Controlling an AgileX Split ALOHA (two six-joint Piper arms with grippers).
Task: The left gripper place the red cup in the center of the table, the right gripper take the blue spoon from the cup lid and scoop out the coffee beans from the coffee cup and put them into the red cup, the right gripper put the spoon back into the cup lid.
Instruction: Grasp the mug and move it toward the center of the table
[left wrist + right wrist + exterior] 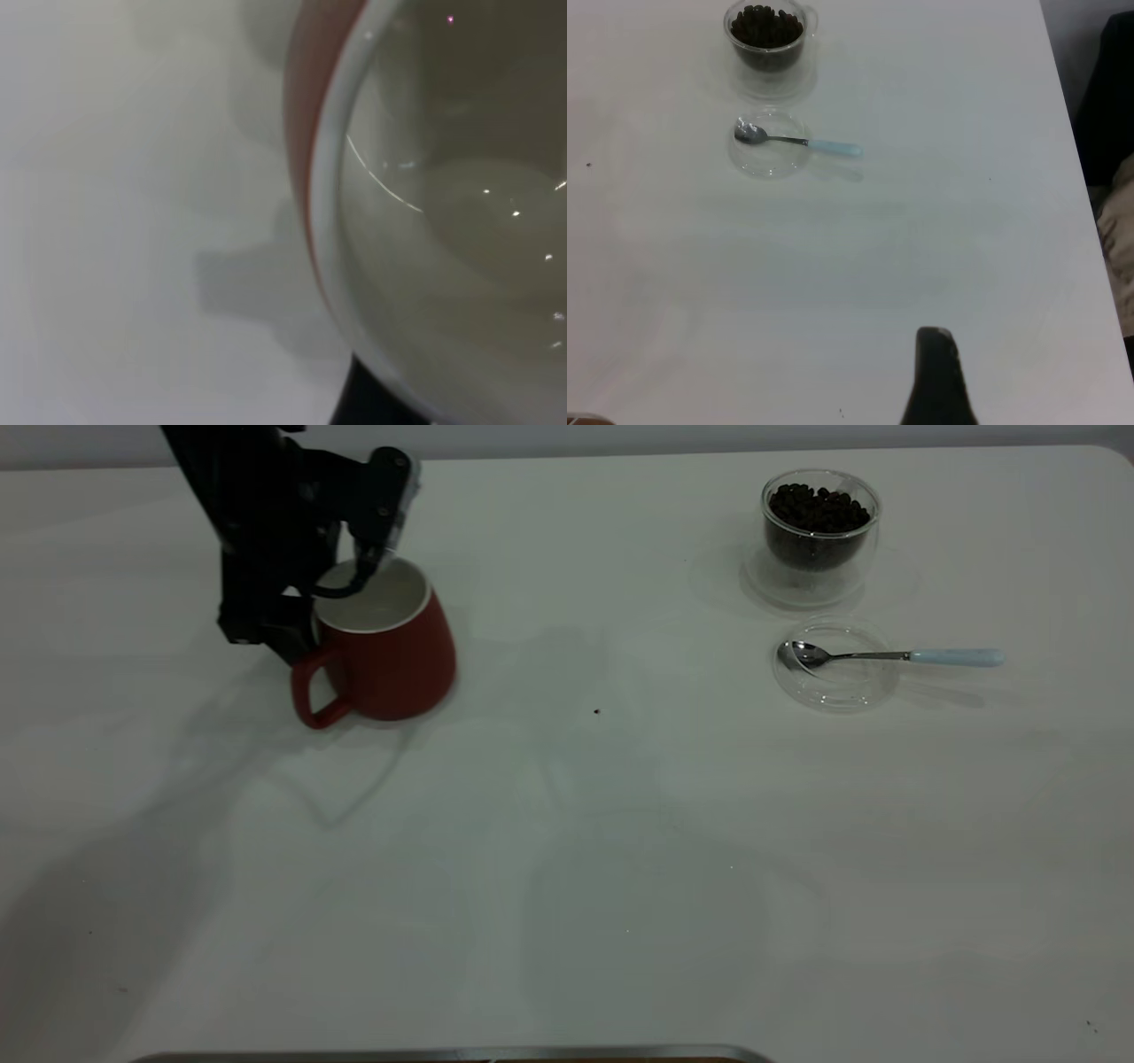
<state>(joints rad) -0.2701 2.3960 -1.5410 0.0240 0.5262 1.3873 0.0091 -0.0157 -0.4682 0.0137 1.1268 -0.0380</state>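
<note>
The left gripper is open astride the rim of the red cup, one finger reaching down inside the white interior and the other outside the wall at the back. The cup stands at the left side of the table, well short of the middle, its loop handle turned toward the front left. In the left wrist view the cup's white rim and inside fill most of the picture, with a dark fingertip just below the rim.

Far to the right stands the coffee cup, filled with coffee beans. Just in front of it lies the cup lid, with the blue spoon resting across it: bowl inside the lid, pale handle sticking out over the rim to the right. A single dark speck lies on the table between the two cups.

The right gripper hangs above bare table, well apart from the lid and spoon; only one dark finger shows, so I cannot tell how wide it stands.
</note>
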